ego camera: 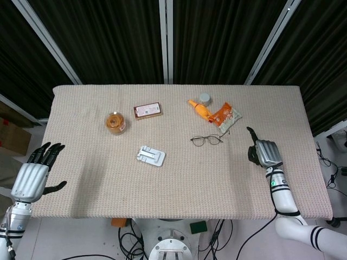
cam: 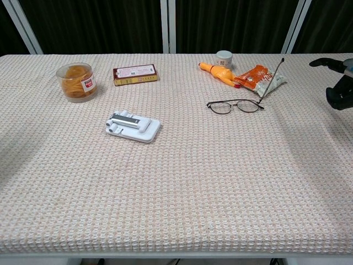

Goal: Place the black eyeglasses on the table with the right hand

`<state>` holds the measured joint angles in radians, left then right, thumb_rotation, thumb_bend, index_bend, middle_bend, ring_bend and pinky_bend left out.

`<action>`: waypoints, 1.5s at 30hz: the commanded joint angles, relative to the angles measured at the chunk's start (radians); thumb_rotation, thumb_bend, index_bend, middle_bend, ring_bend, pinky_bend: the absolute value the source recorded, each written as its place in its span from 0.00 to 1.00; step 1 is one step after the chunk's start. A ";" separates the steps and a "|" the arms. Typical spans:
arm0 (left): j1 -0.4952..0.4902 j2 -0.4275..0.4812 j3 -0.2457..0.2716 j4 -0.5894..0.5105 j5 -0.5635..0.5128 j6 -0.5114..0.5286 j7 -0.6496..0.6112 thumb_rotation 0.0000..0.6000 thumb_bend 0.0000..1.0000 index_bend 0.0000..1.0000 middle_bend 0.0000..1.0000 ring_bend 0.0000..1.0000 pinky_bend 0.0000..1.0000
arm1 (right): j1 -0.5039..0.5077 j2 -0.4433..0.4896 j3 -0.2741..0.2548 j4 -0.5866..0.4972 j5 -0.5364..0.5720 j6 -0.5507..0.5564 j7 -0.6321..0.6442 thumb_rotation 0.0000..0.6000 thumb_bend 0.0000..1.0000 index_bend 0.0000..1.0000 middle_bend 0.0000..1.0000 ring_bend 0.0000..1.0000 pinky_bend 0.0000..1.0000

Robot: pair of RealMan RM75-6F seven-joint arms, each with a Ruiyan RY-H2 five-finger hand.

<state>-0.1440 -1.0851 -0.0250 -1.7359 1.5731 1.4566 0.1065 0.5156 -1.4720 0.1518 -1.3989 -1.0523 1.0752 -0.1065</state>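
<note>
Holding nothing, the right hand [ego camera: 264, 153] hovers over the table [ego camera: 179, 179] near its right edge, fingers curled under the palm and one digit stretched out away from the robot. The black eyeglasses [ego camera: 206, 140] lie on the cloth well apart from it, toward the table's middle, lenses down, one temple arm sticking up against the orange snack packet [cam: 255, 76]. The left hand [ego camera: 31, 176] hangs off the table's left side, fingers spread and empty.

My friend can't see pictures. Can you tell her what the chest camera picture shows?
Black eyeglasses lie on the table, one temple sticking up, and nothing holds them. The robot's right hand is at the far right edge, apart from them.
</note>
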 commanded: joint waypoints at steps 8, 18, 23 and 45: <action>-0.012 -0.016 0.001 0.020 -0.014 -0.027 -0.013 1.00 0.06 0.10 0.11 0.05 0.16 | 0.078 -0.123 0.066 0.065 0.073 -0.079 -0.061 1.00 0.72 0.00 0.89 0.80 0.78; -0.009 -0.012 -0.001 0.027 -0.021 -0.019 -0.027 1.00 0.07 0.10 0.11 0.05 0.16 | 0.142 -0.201 0.075 0.046 0.088 -0.109 -0.160 1.00 0.73 0.00 0.89 0.81 0.78; -0.007 -0.015 0.002 0.038 -0.018 -0.014 -0.040 1.00 0.06 0.10 0.11 0.05 0.16 | 0.179 -0.223 0.068 0.046 0.163 -0.163 -0.243 1.00 0.73 0.00 0.89 0.82 0.81; 0.008 -0.001 0.004 0.041 -0.013 0.012 -0.059 1.00 0.06 0.10 0.11 0.05 0.16 | 0.194 -0.237 0.071 -0.011 0.127 -0.086 -0.245 1.00 0.73 0.00 0.89 0.82 0.81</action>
<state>-0.1356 -1.0863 -0.0209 -1.6950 1.5599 1.4688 0.0471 0.7379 -1.7287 0.2288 -1.3647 -0.8712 0.9407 -0.3892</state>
